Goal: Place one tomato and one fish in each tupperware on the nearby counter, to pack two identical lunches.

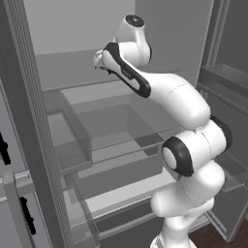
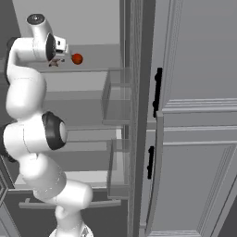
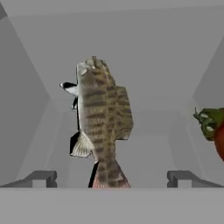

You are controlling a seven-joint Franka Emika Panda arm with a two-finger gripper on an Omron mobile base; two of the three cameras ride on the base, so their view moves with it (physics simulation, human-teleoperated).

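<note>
The fish (image 3: 103, 118) lies on a grey fridge shelf (image 2: 88, 69), right ahead of the gripper (image 3: 111, 177), whose jaws are wide apart with nothing in them. I think the hand should slide forward so both tips go round the fish's middle, then squeeze gently. It looks slim, stripy brown and slippery. A round shiny red tomato (image 2: 77, 59) sits beside it.

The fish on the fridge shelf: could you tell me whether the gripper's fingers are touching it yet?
Apart. In the hand view the fish lies between the open gripper fingertips, with bare shelf showing on both sides.
</note>
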